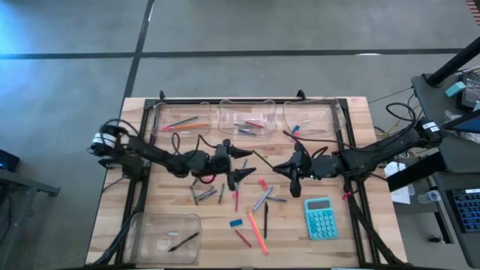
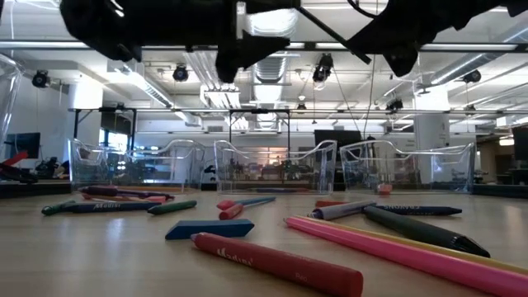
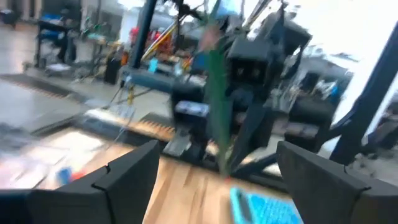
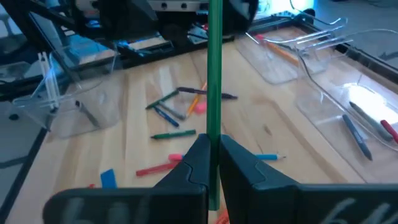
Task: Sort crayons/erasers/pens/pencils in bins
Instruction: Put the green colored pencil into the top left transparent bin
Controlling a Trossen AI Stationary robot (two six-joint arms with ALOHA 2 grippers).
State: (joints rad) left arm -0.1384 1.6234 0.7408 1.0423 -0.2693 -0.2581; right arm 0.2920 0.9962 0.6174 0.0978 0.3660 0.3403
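Right wrist view: right end effector pinches a green pencil; left end effector spread.

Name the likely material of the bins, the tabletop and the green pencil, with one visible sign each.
Bins: clear glossy plastic; the room shows through them.
Tabletop: pale wood, judging by its plank seams and grain.
Green pencil, shut in the right gripper: smooth painted shaft, probably wood beneath.

Right gripper fingers pinched together; left gripper fingers spread apart.
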